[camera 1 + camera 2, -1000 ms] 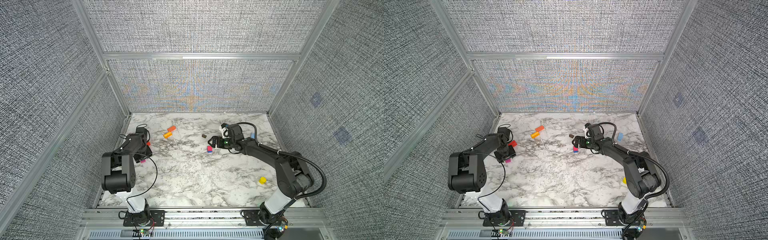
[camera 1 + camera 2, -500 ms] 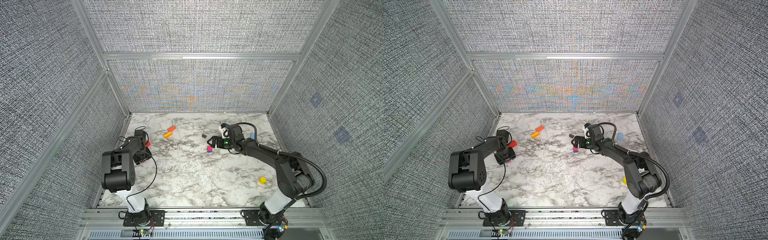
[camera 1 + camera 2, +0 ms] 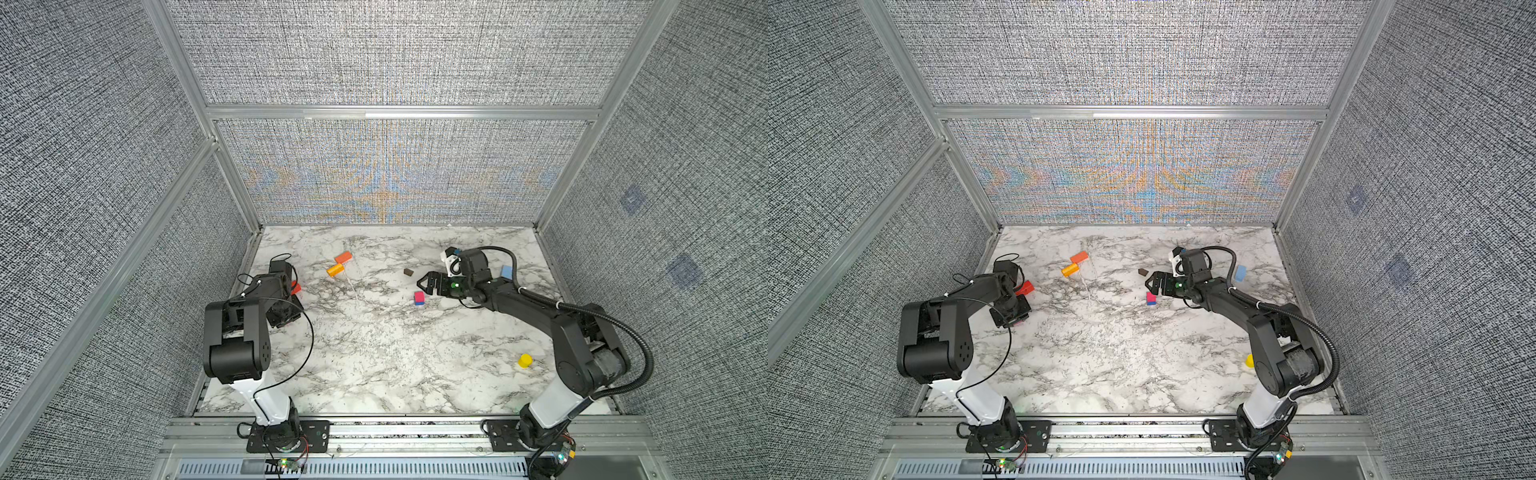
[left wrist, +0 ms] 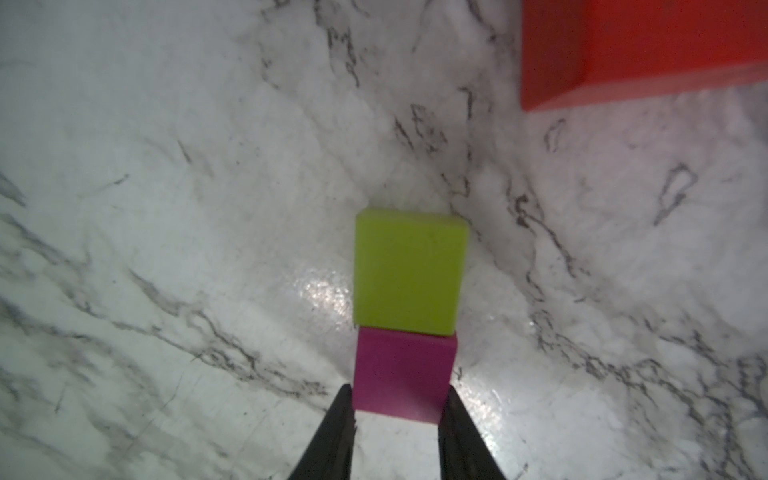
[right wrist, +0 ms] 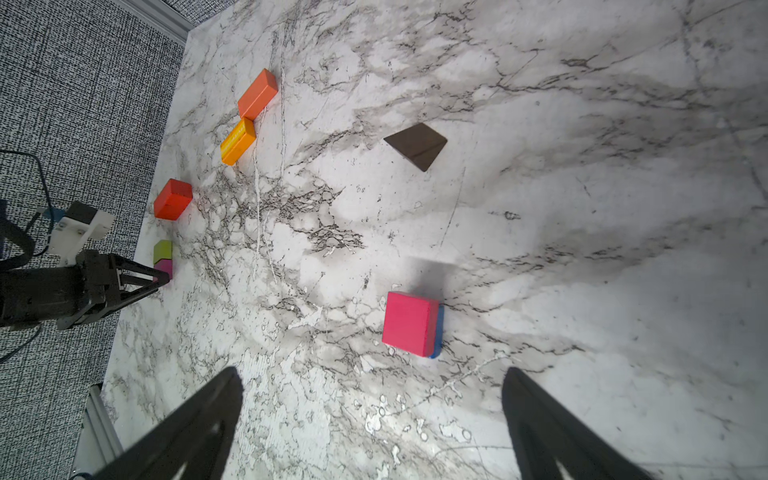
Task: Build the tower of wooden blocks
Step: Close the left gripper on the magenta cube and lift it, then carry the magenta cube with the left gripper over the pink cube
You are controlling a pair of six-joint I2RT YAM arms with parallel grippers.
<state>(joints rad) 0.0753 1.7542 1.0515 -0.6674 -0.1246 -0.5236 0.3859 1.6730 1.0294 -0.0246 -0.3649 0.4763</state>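
Marble surface (image 3: pixel 374 353): walled on three sides, with a wide bare middle that gives easy carry room. Right hand (image 5: pixel 372 374) is spread wide and empty, just beside the tower (image 3: pixel 419 297), probably kept off so it won't nudge it. So far the tower is a pink block (image 5: pixel 409 322) sitting on a blue block (image 5: pixel 439 332), slightly offset. Left hand (image 4: pixel 399 390) is clamped on the magenta block (image 4: pixel 403 374) by the left wall, a tight spot. The green block (image 4: pixel 409 272) touches it and may drag on the lift. Red block (image 4: pixel 623 50) lies near. Orange slab (image 3: pixel 343 257), light blue block (image 3: pixel 506 271), yellow cylinder (image 3: pixel 525 360) and dark brown block (image 3: pixel 408 272) lie loose, apart.
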